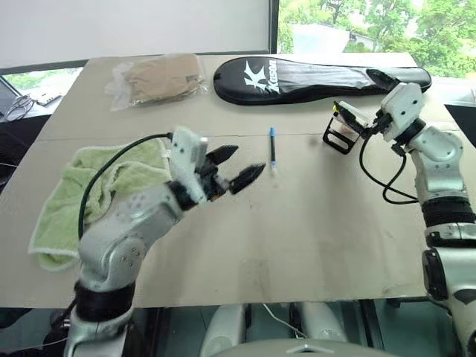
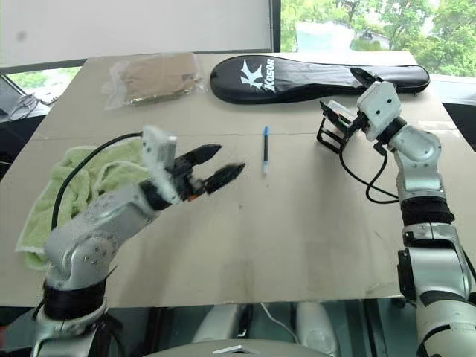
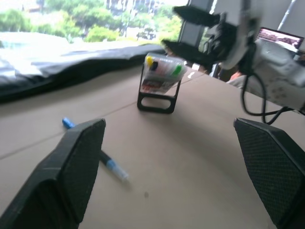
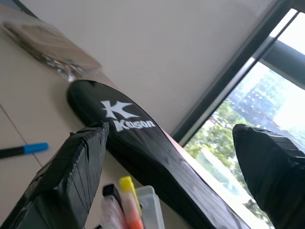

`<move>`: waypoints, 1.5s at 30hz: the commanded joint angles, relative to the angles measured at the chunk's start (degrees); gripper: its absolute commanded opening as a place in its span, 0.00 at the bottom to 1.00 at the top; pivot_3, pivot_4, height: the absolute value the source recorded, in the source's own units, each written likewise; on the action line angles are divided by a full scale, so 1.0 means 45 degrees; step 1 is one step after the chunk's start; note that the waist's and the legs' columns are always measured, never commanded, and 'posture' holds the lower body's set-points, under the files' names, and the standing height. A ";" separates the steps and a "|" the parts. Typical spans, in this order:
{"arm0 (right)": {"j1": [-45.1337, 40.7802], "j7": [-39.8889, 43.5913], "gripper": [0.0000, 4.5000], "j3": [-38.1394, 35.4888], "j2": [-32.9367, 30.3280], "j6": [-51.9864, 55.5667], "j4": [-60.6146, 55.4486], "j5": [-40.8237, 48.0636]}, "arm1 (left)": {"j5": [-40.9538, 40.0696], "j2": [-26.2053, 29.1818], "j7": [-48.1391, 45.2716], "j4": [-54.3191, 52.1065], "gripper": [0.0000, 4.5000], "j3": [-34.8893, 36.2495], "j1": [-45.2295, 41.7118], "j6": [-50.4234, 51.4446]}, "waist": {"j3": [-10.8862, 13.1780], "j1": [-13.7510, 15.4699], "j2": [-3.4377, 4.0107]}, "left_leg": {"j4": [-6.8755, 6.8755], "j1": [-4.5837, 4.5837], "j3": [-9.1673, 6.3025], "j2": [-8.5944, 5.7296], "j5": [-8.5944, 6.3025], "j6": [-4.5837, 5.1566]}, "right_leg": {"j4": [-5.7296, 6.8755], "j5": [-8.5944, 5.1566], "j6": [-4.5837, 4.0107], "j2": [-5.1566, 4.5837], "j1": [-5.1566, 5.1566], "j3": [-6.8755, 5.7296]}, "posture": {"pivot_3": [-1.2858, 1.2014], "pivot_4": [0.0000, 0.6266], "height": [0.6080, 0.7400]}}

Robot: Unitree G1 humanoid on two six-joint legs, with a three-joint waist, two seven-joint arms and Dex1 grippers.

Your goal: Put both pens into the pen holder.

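One pen left on the table, both grippers gaping empty.

Left gripper (image 1: pixel 236 166) spread wide, just short of the blue-capped pen (image 1: pixel 273 150) lying mid-table; right gripper (image 3: pixel 190 29) open above the holder (image 3: pixel 160 81) near the right edge. Could nudge the thin pen rolling, pinch only its tip, or later knock the light holder over while dropping it in.

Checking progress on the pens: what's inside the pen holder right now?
The pen holder shows yellow, green and black tops poking out. Its lower contents are hidden behind cloudy walls.
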 commanded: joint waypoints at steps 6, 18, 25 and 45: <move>0.5214 0.2467 0.99 -0.0473 -0.3054 0.7815 -0.8694 0.4801 | 0.1784 -0.2704 0.2870 0.5732 1.00 -0.1558 -0.5303 0.2773 | 0.0000 0.0353 -0.0027 | 0.0064 -0.0034 -0.0017 -0.0038 -0.0019 0.0033 | 0.0000 -0.0002 0.0008 -0.0019 0.0015 0.0002 | 0.52 0.24 1.00; 0.7879 0.0382 0.99 -0.2373 -0.2795 0.9200 -1.1482 0.4945 | 0.6687 -0.4108 -0.0093 1.3203 1.00 -0.4371 -0.7953 -0.1188 | 0.0002 0.0435 -0.0031 | 0.0047 0.0001 0.0016 -0.0029 -0.0018 0.0031 | 0.0027 -0.0001 0.0010 0.0020 -0.0011 0.0050 | 0.52 0.24 1.00; 0.8545 -0.0789 1.00 -0.2294 -0.2184 0.9770 -1.2366 0.4930 | 0.8144 -0.4477 -0.1870 1.5052 0.38 -0.4527 -0.8276 -0.2408 | -0.0001 0.0666 -0.0030 | 0.0057 0.0009 -0.0005 -0.0042 -0.0018 0.0030 | 0.0045 -0.0002 0.0012 -0.0008 -0.0005 0.0034 | 0.52 0.24 1.00; 0.3991 -0.5812 1.00 -0.2000 0.2829 1.6884 -0.9210 1.1932 | 0.3450 0.0512 -0.9898 0.2385 0.03 -0.2395 -0.1575 -0.2114 | -0.0006 0.0037 0.0003 | 0.0022 0.0025 -0.0040 -0.0041 -0.0013 0.0022 | 0.0044 -0.0004 0.0009 -0.0018 -0.0020 0.0048 | 0.52 0.24 1.00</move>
